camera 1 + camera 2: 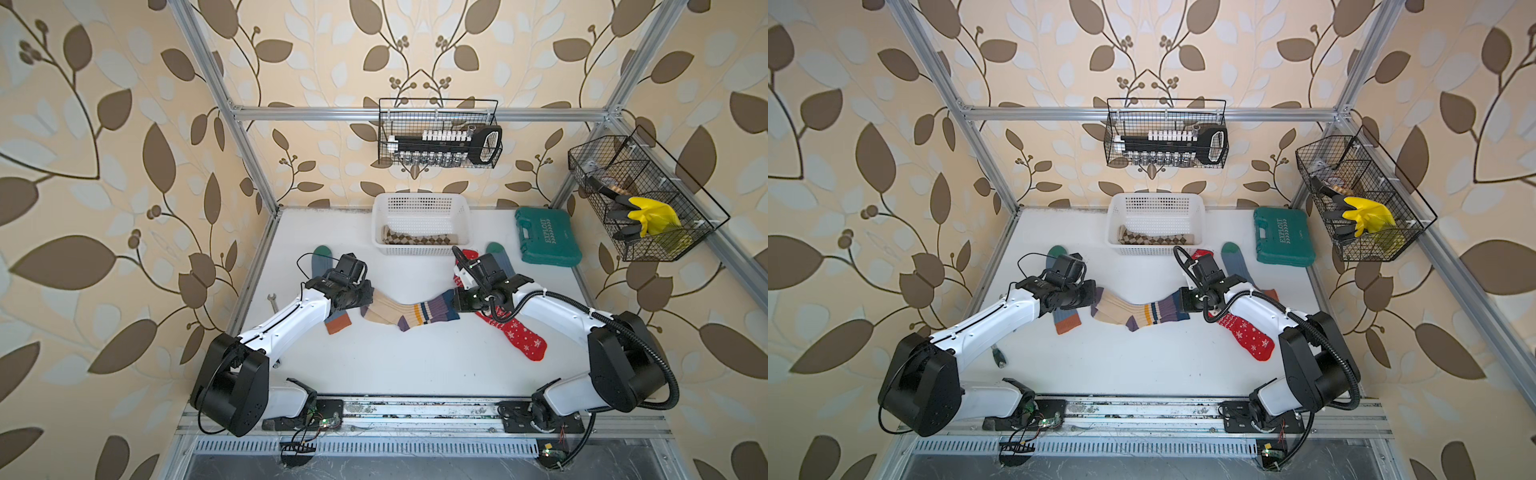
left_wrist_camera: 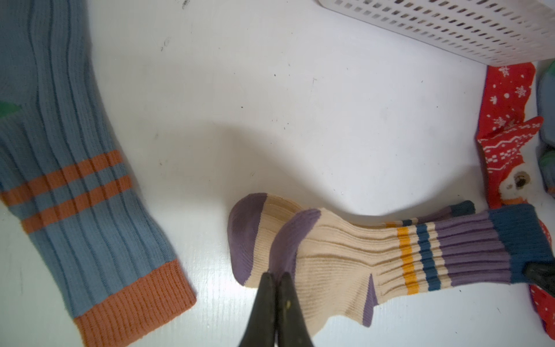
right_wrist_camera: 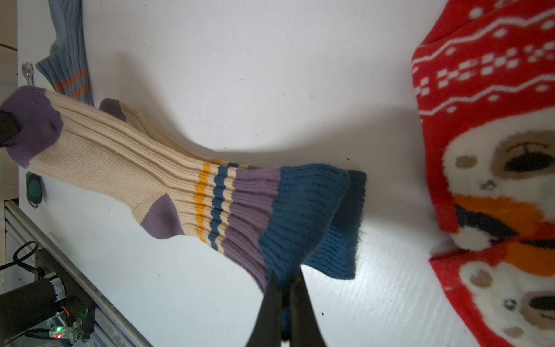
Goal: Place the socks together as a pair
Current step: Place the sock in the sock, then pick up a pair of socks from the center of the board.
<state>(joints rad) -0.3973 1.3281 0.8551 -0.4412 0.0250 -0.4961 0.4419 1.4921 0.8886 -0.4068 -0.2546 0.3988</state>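
So both arms have one cream striped sock (image 1: 386,311) strung between them, lifted a little off the white table (image 1: 415,365) and sagging in the middle. The left gripper (image 2: 276,288) is pinched tight on its purple toe, and the right gripper (image 3: 285,288) is clamped on the navy cuff. The matching striped sock (image 2: 249,237) lies right underneath, its toe poking out just beside the left fingers. A blue-grey sock (image 2: 75,195) with an orange cuff lies near the left gripper. Red snowflake socks (image 3: 480,75) sit close beside the right one. Argyle socks (image 1: 419,240) are in the white basket (image 1: 422,208) beyond both grippers.
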